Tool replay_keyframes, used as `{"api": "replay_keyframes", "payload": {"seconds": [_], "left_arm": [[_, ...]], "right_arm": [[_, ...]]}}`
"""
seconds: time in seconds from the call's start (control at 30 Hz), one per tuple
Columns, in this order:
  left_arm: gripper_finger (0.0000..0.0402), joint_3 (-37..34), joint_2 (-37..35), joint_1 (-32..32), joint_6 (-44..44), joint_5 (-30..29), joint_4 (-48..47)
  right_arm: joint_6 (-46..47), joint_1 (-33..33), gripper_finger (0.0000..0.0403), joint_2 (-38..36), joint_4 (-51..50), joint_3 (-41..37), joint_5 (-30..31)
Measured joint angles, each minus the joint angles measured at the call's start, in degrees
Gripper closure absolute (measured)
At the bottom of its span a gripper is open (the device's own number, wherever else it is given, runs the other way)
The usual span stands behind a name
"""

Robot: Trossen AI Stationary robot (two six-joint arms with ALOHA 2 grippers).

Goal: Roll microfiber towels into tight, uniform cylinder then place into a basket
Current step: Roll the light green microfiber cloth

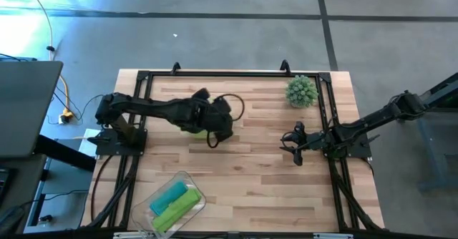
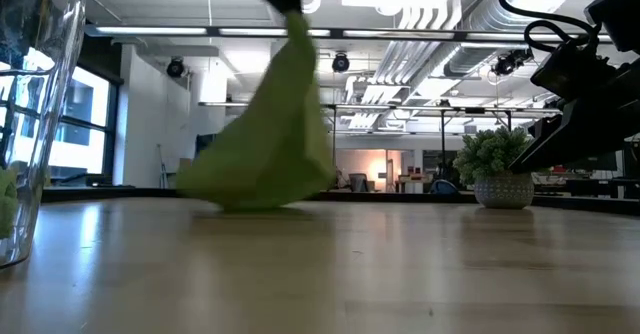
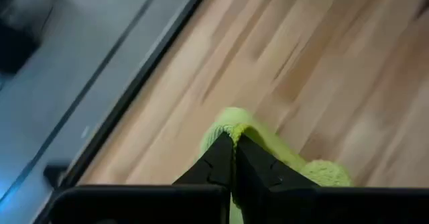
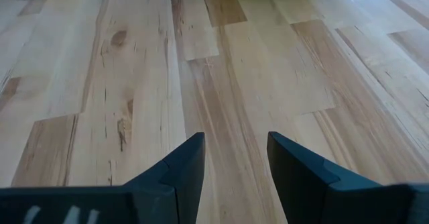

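A lime green microfiber towel hangs in a cone below my left gripper, which is shut on its top above the middle of the table. In the high view only a bit of this towel shows under the left arm. The clear basket stands at the near left and holds a rolled teal towel beside a rolled lime green towel. My right gripper waits open over bare wood at the right of the table. My left gripper pinches a bunched fold at the towel's top between its two shut fingers, which slant downward. The towel hangs below the fingers and widens toward its lower end, which looks to lie on the table. How many layers are in the pinch cannot be told.
A spiky grey-green ball sits at the far right corner. A black frame runs along the table's far and side edges. Bare wood lies between the two grippers and in front of the basket's clear wall.
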Motion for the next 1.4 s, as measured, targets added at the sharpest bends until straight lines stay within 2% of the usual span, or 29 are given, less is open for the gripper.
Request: {"api": "replay_keyframes", "payload": {"seconds": [0.13,0.27,0.4,0.77,1.0,1.17,1.23,1.3,1.4], "left_arm": [[0.0401,4.9,0.0,-0.6,7.3,2.2,7.3],[0.0401,6.5,0.0,-1.0,11.5,5.4,13.2],[0.0401,5.9,0.6,-1.0,12.0,10.2,16.3],[0.0401,5.9,9.4,-3.4,12.0,15.9,18.9],[0.0401,6.1,10.8,-7.5,12.2,16.0,21.2],[0.0401,11.2,10.7,-10.3,18.1,15.7,22.0],[0.0401,12.2,10.6,-10.7,20.5,13.5,21.7],[0.0401,12.3,10.6,-10.2,21.4,8.9,19.8],[0.0401,12.1,10.7,-8.0,18.6,3.8,12.5]], "right_arm": [[0.0,0.0,0.0249,0.0,0.0,0.0,0.0],[0.0,0.0,0.0249,0.0,-0.1,0.0,0.0],[0.0,0.0,0.0249,0.0,-0.3,0.0,0.0],[0.0,0.0,0.0249,0.0,-0.3,0.0,0.0],[0.0,0.0,0.0249,0.0,-0.3,0.0,0.0],[0.0,0.0,0.0249,0.0,-0.3,0.0,0.0],[0.0,0.0,0.0249,0.0,-0.3,0.0,0.0],[0.4,0.0,0.0249,0.0,-0.2,0.0,0.0],[0.4,0.0,0.0249,0.0,-0.2,0.0,0.0]]}}
